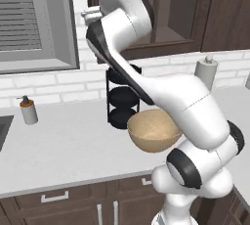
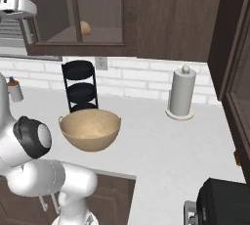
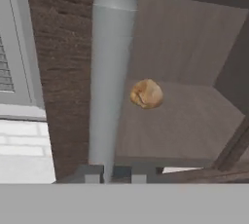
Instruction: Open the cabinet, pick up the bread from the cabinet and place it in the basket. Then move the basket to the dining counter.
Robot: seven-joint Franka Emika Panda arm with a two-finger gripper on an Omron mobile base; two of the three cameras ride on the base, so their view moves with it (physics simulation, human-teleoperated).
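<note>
The cabinet [image 2: 161, 18] is a dark brown wall unit with glass doors above the counter. In the hand view its long silver bar handle [image 3: 109, 72] rises from between my two finger tips, and my gripper [image 3: 116, 172] is open around the handle's lower end. Behind the glass, the bread [image 3: 146, 93], a small golden-brown roll [image 2: 85, 28], lies on the cabinet shelf. The tan round basket [image 1: 154, 131] stands empty on the counter below, in front of the arm [image 2: 90, 130]. The dining counter is out of view.
A black three-tier rack [image 2: 80, 87] stands against the brick wall just behind the basket. A paper towel roll [image 2: 182, 94] is to the right, a soap bottle [image 1: 28, 110] and a window [image 1: 34, 18] to the left. A dark appliance [image 2: 222, 202] sits at the near right.
</note>
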